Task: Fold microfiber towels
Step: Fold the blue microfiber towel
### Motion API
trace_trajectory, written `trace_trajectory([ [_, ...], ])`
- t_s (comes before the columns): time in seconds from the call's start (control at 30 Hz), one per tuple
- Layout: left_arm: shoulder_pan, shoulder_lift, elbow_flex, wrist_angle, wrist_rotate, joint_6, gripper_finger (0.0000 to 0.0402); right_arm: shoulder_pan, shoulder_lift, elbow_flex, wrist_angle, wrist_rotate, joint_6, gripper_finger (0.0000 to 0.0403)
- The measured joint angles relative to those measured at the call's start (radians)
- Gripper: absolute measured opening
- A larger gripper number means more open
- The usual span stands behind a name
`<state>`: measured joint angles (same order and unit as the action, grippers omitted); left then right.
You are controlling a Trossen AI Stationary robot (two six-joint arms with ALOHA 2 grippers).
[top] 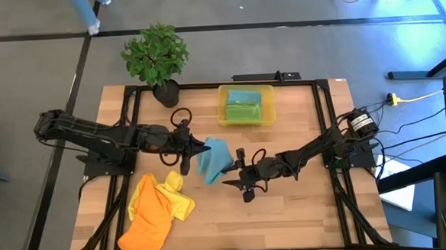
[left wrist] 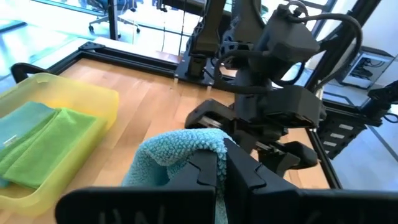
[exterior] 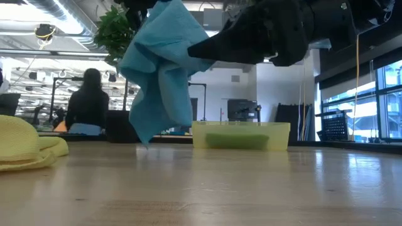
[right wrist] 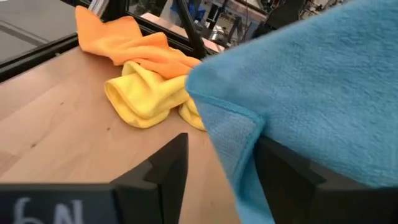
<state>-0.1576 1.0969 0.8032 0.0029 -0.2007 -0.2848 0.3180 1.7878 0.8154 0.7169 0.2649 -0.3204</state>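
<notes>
A teal-blue microfiber towel (top: 213, 160) hangs bunched in mid-table between my two grippers, its lowest tip (exterior: 147, 139) near the tabletop. My left gripper (left wrist: 222, 169) is shut on its top. My right gripper (right wrist: 222, 142) faces it from the table's right side, open, with a hemmed edge of the towel (right wrist: 239, 134) hanging between its fingers. A yellow towel (top: 164, 195) and an orange towel (top: 143, 230) lie crumpled at the near left. Folded green (top: 245, 108) and teal towels lie in the yellow bin (top: 268, 115). My left gripper pinches a bunched fold at the towel's upper end (left wrist: 208, 144) between its two shut fingers, coming nearly level from the table's left. The towel hangs slack below the fingers, in several layers. My right gripper: the towel's edge hangs between its fingers, but I cannot tell whether either finger touches it.
A potted plant (top: 157, 58) stands at the far left edge of the table. The yellow bin sits at the far middle. Bare wood (top: 289, 213) lies at the near right. A seated person (exterior: 88, 103) shows in the room behind.
</notes>
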Motion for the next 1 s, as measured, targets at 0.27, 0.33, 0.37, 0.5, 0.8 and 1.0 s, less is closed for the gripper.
trace_trajectory([
  [0.27, 0.025, 0.0, 0.0, 0.001, 0.0, 0.0, 0.0, 0.0, 0.0, 0.0, -0.002, -0.074, -0.011, 0.0091],
  [0.33, 0.027, 0.0, 0.0, 0.0, 0.001, 0.0, 0.0, 0.0, 0.0, 0.0, -0.003, -0.076, -0.021, 0.0056],
  [0.37, 0.027, 0.0, 0.0, 0.0, 0.003, 0.0, 0.0, 0.0, 0.0, 0.0, -0.002, -0.076, -0.023, 0.0038],
  [0.5, 0.027, 0.0, 0.0, -0.002, 0.009, 0.0, 0.0, 0.0, 0.0, 0.0, -0.002, -0.075, -0.025, 0.0009],
  [0.8, 0.027, 0.0, 0.0, -0.003, 0.035, -0.001, 0.0, 0.041, -0.041, 0.0, -0.066, 0.102, -0.226, 0.0034],
  [1.0, 0.026, 0.0, 0.0, -0.003, 0.035, -0.022, 0.0, 0.117, -0.07, 0.0, -0.194, 0.176, -0.374, 0.0101],
])
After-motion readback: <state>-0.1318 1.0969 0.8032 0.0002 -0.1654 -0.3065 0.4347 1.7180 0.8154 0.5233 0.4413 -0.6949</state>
